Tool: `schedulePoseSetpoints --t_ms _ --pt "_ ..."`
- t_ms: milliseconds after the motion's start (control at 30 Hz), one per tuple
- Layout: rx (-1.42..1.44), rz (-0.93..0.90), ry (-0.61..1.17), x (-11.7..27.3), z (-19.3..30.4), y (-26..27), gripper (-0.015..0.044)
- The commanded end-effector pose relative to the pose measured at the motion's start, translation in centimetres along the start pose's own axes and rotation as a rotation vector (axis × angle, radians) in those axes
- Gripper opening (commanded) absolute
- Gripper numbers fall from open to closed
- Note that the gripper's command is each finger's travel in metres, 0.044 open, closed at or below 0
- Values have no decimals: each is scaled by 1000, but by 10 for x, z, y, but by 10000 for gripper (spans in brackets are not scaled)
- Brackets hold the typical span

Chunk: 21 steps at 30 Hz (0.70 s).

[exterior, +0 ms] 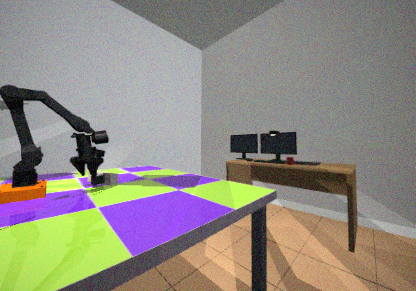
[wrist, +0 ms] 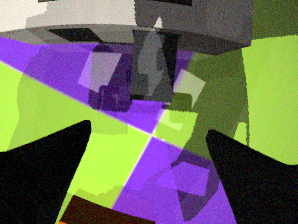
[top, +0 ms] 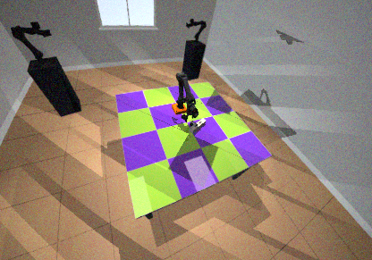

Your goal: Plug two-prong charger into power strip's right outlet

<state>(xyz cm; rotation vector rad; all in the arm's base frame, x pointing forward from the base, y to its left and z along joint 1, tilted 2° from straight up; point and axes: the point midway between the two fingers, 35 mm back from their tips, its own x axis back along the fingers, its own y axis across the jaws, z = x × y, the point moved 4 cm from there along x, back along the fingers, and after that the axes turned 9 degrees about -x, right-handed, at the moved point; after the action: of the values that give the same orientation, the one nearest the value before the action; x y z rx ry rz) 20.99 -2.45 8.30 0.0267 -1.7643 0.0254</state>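
The gripper (wrist: 149, 156) stood wide open and empty, fingers framing the view at 7 and 5 o'clock. The two-prong charger (wrist: 152, 63) sat at 12 o'clock, plugged into the power strip (wrist: 127, 6). To grasp well, the arm should have descended centred over the charger body, jaws square to its sides, keeping the prongs aligned with the slots.

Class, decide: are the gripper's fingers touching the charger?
Apart. In the wrist view the dark charger sits against the power strip, while both fingers stand wide below it with checkered table showing between.
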Motion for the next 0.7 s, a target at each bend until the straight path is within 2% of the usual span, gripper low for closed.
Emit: schedulePoseSetpoints --t_ms 0,133,667 --pt "7 -32 -175 20 -1 1 440" --pt "23 -49 -342 40 0 3 440" --pt "24 -50 -350 41 0 3 440"
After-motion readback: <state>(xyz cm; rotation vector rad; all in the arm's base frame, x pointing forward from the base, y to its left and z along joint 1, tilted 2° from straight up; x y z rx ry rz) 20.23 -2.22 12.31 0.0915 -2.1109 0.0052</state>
